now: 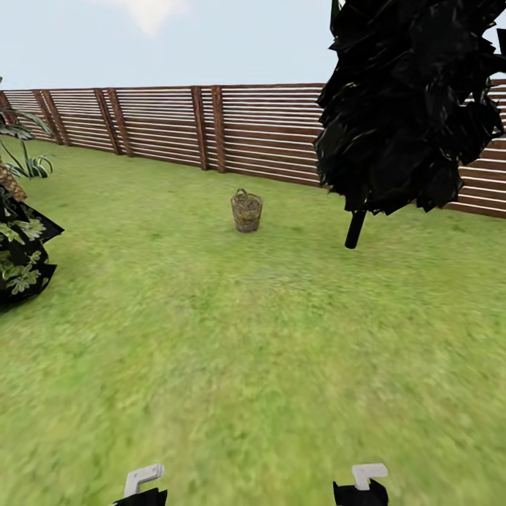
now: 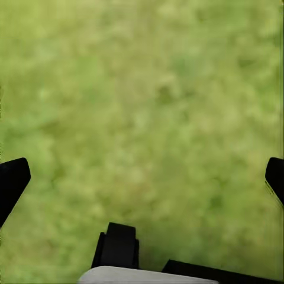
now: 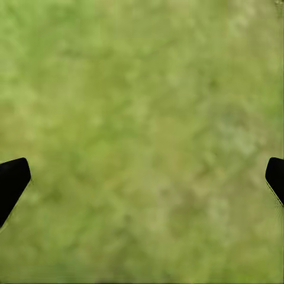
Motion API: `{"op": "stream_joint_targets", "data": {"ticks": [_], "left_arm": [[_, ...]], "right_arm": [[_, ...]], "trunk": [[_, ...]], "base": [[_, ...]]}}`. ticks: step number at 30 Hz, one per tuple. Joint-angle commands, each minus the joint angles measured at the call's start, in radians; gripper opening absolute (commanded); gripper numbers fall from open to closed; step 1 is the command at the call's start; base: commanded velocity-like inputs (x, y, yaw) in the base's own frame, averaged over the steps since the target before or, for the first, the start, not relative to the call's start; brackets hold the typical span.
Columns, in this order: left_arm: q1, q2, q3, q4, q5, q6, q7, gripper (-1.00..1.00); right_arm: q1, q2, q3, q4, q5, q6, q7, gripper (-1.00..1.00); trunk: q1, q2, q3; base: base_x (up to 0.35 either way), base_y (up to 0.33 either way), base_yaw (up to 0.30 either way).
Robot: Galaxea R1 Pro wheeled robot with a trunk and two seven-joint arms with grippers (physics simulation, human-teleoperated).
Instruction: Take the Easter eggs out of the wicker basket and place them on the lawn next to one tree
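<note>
The wicker basket [image 1: 247, 211] stands upright on the lawn [image 1: 232, 351], well ahead of the robot and a little short of the wooden slat fence [image 1: 176, 123] that closes the garden behind it. Its weave is open, and something yellowish shows dimly through it, but it is too small and blurred to tell whether that is eggs or how many. A small loop handle rises at the basket's rim.

To the right of the basket, near it but apart, a black tree [image 1: 407, 105] leans with a dark, tilted trunk that meets the grass just right of the basket; its crown is cut off by the top and right edges of the head view. Well to the left of the basket, at the view's left edge, a dark shrub with pale green leaves [image 1: 21, 260] is partly cut off, and above it a scaly brown trunk and striped fronds of a palm [image 1: 17, 151] show only in part. The grass between the robot and the basket lies open, with nothing on it.

The left gripper [image 2: 142, 177] hangs over bare grass with its dark fingers [image 2: 12, 183] spread wide and nothing between them. The right gripper [image 3: 142, 177] is likewise spread wide above grass and holds nothing. Both are far from the basket, and their fingertips show at the edges of the wrist views.
</note>
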Motion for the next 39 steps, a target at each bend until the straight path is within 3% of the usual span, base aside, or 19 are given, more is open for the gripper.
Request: {"op": "stream_joint_targets", "data": {"ticks": [1,39], "left_arm": [[0.000,0.000,0.003,-0.002,0.006,0.006,-0.002,1.00],[0.000,0.000,0.003,-0.002,0.006,0.006,-0.002,1.00]], "right_arm": [[-0.001,0.000,0.002,0.001,0.006,-0.002,-0.005,1.00],[-0.001,0.000,0.002,0.002,0.009,-0.002,-0.005,1.00]], "trunk": [[-0.003,0.007,0.002],[-0.149,0.273,0.122]], "base": [[0.327,0.085,0.000],[0.327,0.087,0.000]]}}
